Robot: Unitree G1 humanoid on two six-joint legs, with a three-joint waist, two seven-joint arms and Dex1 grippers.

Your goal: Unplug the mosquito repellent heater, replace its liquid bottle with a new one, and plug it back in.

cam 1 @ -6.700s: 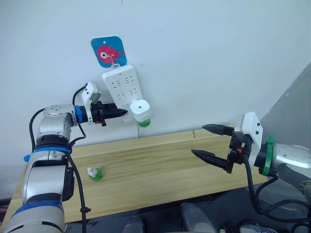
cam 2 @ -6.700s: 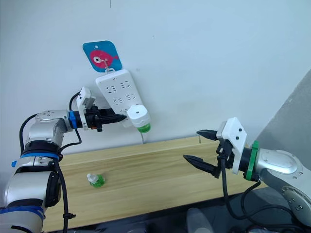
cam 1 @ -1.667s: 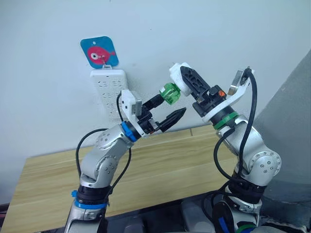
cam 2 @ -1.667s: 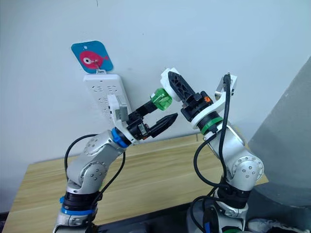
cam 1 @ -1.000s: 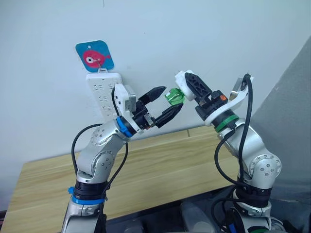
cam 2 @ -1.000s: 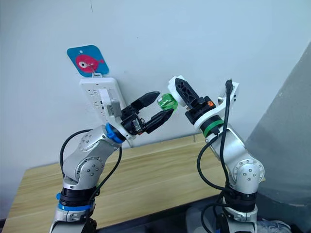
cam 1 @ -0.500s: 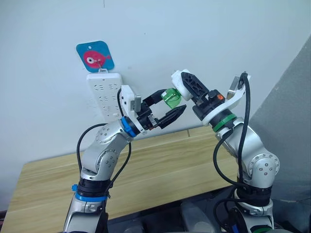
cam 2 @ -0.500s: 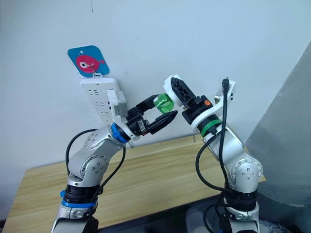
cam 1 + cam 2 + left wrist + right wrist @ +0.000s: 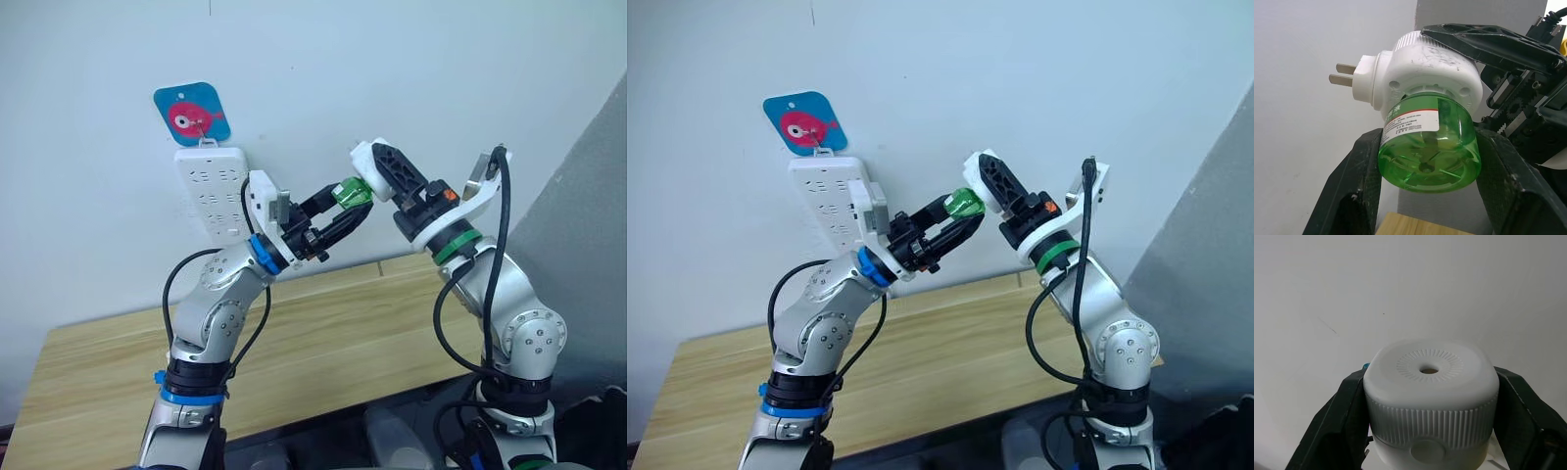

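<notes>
- Above the table (image 9: 323, 343), in mid-air: my right claw (image 9: 1430, 406) is clamped on the heater (image 9: 1425, 63), unplugged.
- My left claw (image 9: 1425, 161) is closed around the green bottle (image 9: 1430, 142), seated in the heater.
- Power strip (image 9: 211, 196) hangs on the far wall, left.

Even, soft, diffuse light is filling the head views, w/ the pale wall (image 9: 411, 78) reading bright and flat and only faint shadows sitting under the arms on the wooden counter (image 9: 333, 343). In the left wrist view the green bottle (image 9: 1430, 147) is glowing translucent and staying fairly sharp, w/ mild highlights on the white heater (image 9: 1425, 63), while the background wall is going soft. In the right wrist view the wall behind is reading dim, flat grey, and the dark claw fingers (image 9: 1337, 421) are blurring slightly at the frame edges.
</notes>
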